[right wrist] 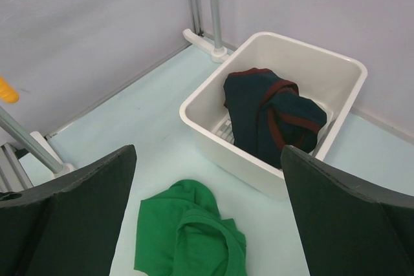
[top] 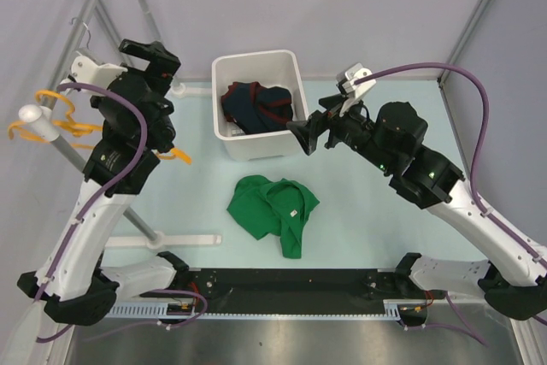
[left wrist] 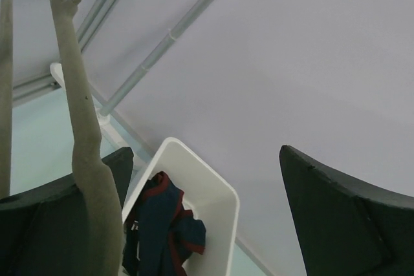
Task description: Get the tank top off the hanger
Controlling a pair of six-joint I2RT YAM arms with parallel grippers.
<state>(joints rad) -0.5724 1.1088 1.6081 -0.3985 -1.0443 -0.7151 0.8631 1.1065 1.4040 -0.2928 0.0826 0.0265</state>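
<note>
Lying crumpled, the tank top [right wrist: 187, 234] sits untouched away from the spread right fingers [right wrist: 71, 214].

Bright, even, diffuse light in all views — only faint soft shadows around the tank top [top: 272, 208], no glare — the close-up hanger [left wrist: 87, 159] looks slightly blurred.

A: Which colours do the arms have?
B: The left arm [top: 85, 220] and the right arm [top: 479, 215] both have white lower links, black upper joints and black bases.
A: And the cables?
B: A purple cable [top: 444, 64] runs along each arm.
A: How do the fingers look?
B: The fingers [right wrist: 349, 211] of the right gripper [top: 303, 137] are matt black and wedge-shaped. Small green lights [top: 432, 175] glow on the right arm.
</note>
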